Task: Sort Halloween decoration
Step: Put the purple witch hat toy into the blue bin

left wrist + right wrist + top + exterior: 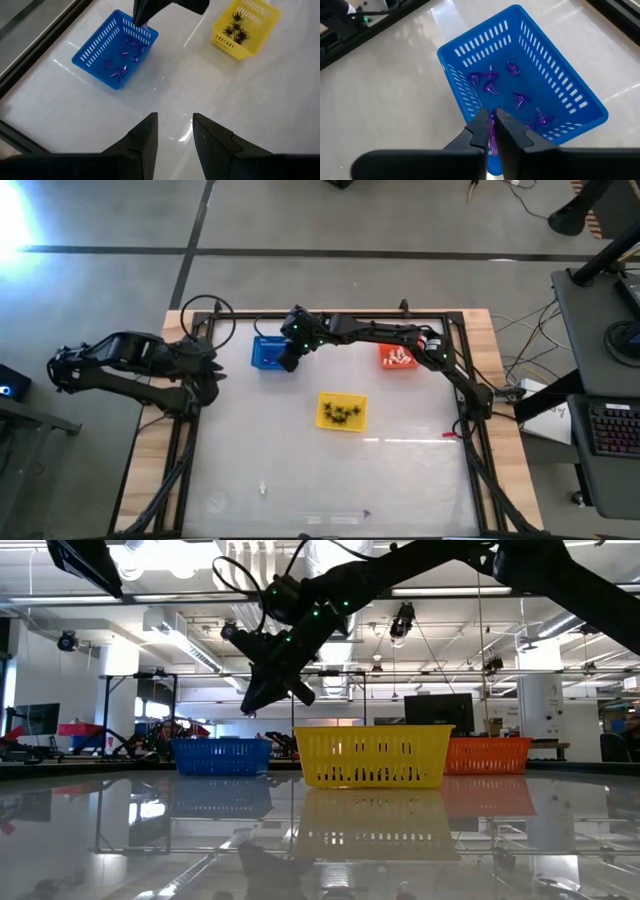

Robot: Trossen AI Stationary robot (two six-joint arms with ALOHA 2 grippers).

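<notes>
Three small slotted plastic baskets are seen from above, the right gripper (289, 363) poised at the blue basket (266, 351), the yellow basket (341, 412) filled with black spider trinkets (341, 413), the orange basket (397, 357) with white ones. In the left wrist view, the waiting left gripper (175, 131) is shown spread over bare table. In the right wrist view, a purple plastic trinket (492, 134) is pinched above the blue basket's purple pieces (490, 80); a drop seems due next, calling for opened fingers.
</notes>
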